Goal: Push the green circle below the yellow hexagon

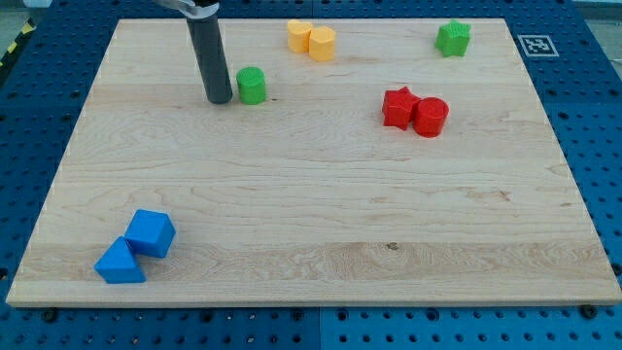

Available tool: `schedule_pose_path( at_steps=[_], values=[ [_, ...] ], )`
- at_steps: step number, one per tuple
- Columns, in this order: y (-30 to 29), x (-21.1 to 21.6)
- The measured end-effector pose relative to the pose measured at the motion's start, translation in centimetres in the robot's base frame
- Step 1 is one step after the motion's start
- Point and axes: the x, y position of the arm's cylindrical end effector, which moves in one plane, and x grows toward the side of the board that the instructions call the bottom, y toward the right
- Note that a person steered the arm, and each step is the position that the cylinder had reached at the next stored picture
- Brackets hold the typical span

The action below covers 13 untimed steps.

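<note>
The green circle [252, 85] is a short green cylinder on the wooden board, towards the view's top, left of centre. My tip [219, 99] stands just to its left, very close, with a thin gap or light contact. The yellow hexagon [322, 43] lies up and to the right of the green circle, near the board's top edge. It touches a second yellow-orange block [299, 35] on its left.
A green star [453, 38] sits at the top right. A red star [398, 107] and a red cylinder [431, 117] touch each other right of centre. Two blue blocks [149, 233] [120, 263] lie at the bottom left. The board's top edge [389, 19] is near the yellow blocks.
</note>
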Motion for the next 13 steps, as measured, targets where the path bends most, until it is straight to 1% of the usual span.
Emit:
schedule_pose_path(
  at_steps=[1, 3, 4, 5, 7, 8, 9, 11, 12, 13],
  values=[
    [1.4, 0.0],
    [8.4, 0.0],
    [7.8, 0.0],
    [4.8, 0.0],
    [4.2, -1.7],
    [4.2, -1.8],
    [5.0, -1.8],
    [11.4, -1.8],
    [13.6, -2.0],
    [11.8, -2.1]
  ],
)
